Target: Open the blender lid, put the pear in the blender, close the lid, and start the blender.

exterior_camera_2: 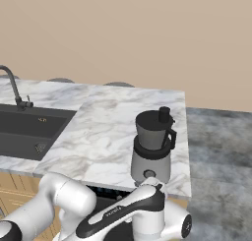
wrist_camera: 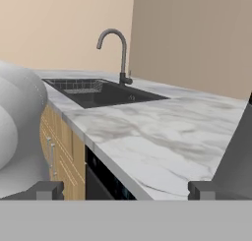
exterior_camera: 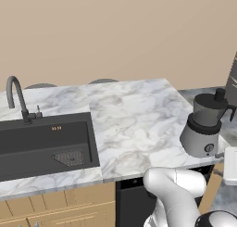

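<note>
The blender (exterior_camera_2: 151, 156) stands near the front right corner of the marble counter (exterior_camera_2: 108, 132), with its silvery base (exterior_camera: 200, 140) and small dark knob (exterior_camera: 209, 148) facing me. The blender lid's knob (exterior_camera_2: 164, 113) pokes up at the top of the dark jar (exterior_camera: 207, 111), so the jar looks closed. The pear is out of view. My gripper (wrist_camera: 125, 191) is open with nothing between its fingertips (wrist_camera: 49, 190). It hangs low at counter height, just in front of the counter edge. The grey blender base (wrist_camera: 236, 156) fills the right edge of the hand view.
A dark sink (exterior_camera: 44, 145) with a curved faucet (exterior_camera: 16, 98) and a drain basket (exterior_camera: 70, 157) takes up the left of the counter. Below the edge are wooden cabinet fronts (exterior_camera: 60, 207) and a dark appliance panel (exterior_camera: 132, 203). A dark object (exterior_camera: 233, 80) leans at the far right.
</note>
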Available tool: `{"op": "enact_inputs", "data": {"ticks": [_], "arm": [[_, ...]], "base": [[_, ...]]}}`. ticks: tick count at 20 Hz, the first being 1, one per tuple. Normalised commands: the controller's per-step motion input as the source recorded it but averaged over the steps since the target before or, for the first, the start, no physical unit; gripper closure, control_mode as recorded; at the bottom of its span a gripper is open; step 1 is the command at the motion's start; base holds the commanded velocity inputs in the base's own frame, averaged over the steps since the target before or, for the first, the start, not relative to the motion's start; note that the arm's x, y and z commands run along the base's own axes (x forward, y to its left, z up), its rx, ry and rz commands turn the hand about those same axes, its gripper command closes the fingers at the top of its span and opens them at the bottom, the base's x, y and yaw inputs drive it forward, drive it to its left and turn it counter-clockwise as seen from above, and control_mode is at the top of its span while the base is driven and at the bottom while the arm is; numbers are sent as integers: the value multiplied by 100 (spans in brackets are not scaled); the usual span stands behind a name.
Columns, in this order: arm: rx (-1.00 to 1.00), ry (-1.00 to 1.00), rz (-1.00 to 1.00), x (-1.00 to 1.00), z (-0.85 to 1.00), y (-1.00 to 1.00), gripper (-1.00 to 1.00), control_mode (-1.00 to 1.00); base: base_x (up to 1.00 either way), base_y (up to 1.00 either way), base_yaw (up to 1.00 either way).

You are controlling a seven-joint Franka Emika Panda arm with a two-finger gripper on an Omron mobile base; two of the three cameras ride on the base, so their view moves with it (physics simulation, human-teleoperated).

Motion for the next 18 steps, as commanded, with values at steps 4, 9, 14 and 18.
{"op": "enact_inputs", "data": {"ticks": [4, 9, 14, 18], "arm": [[0, 0, 0, 1, -7, -11, -100, -100], [0, 0, 0, 8, -8, -13, -100, -100], [0, 0, 0, 11, -8, -1, -100, -100], [0, 0, 0, 14, -10, 0, -100, -100]], "base": [[0, 0, 0], [0, 0, 0], [0, 0, 0], [0, 0, 0]]}}
